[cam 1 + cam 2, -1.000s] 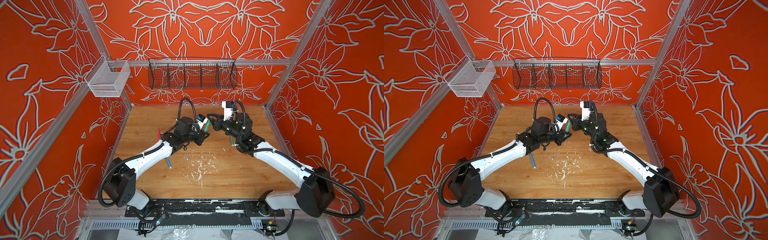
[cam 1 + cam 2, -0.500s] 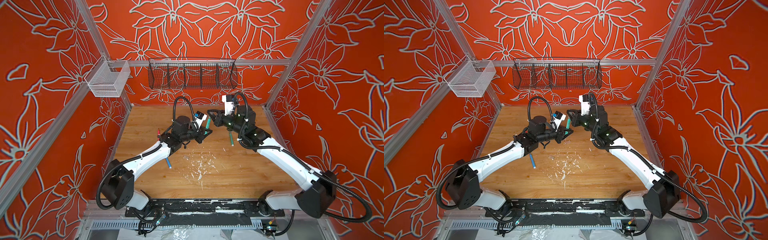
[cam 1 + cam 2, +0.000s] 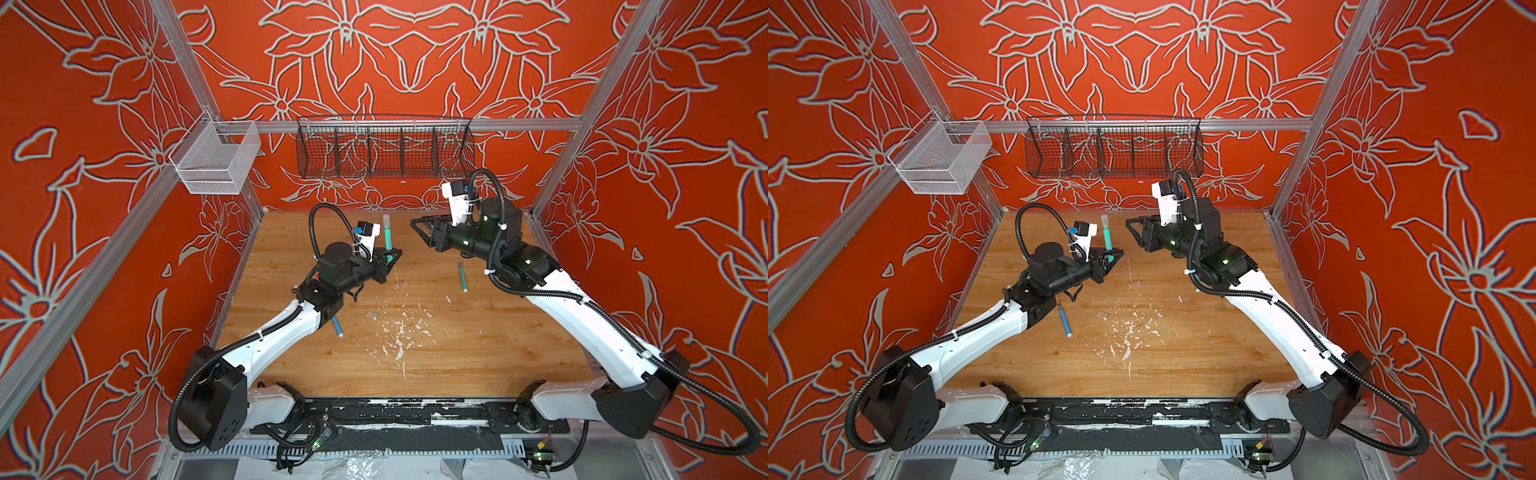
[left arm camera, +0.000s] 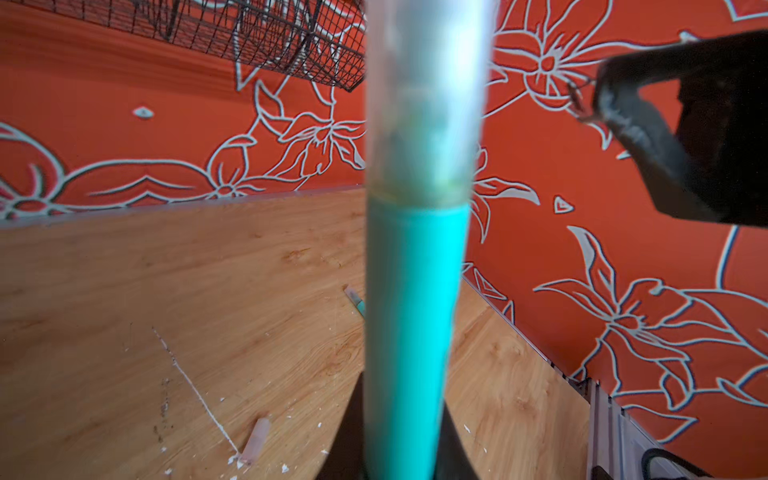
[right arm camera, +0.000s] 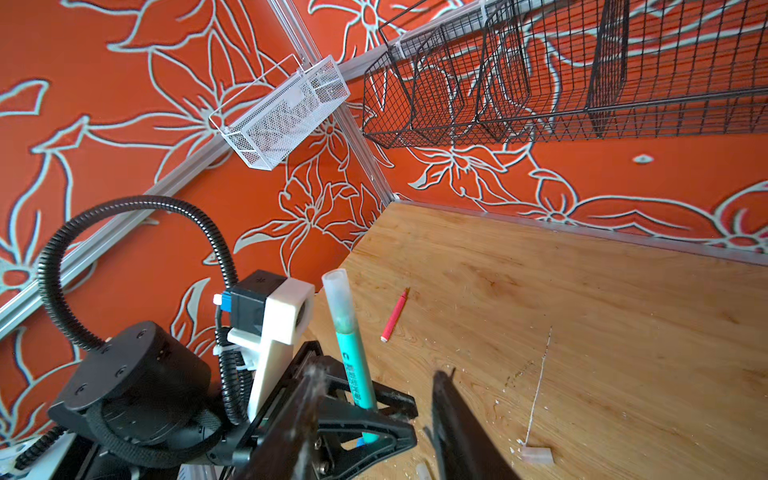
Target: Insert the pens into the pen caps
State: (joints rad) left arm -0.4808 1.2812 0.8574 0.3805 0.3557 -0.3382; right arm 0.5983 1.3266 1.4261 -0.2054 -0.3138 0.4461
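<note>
My left gripper (image 3: pixel 390 258) is shut on a green pen (image 3: pixel 389 245) and holds it upright, with a translucent pen cap (image 3: pixel 386 220) seated on its top end. The capped pen fills the left wrist view (image 4: pixel 411 311). My right gripper (image 3: pixel 419 227) hangs to the right of it, open and empty; in its wrist view the fingers (image 5: pixel 453 415) stand apart in front of the pen (image 5: pixel 353 365). On the table lie another green pen (image 3: pixel 462 276), a blue pen (image 3: pixel 337 326), a red pen (image 5: pixel 395 316) and two loose caps (image 3: pixel 402 284) (image 3: pixel 372 314).
White flecks (image 3: pixel 399 332) are scattered over the middle of the wooden table. A black wire basket (image 3: pixel 384 147) hangs on the back wall. At the left corner post there is a white mesh basket (image 3: pixel 216 164). Aluminium posts frame the red walls.
The right gripper has opened, let go of the cap on the green pen and moved up. The left gripper has shifted slightly left with the capped pen.
</note>
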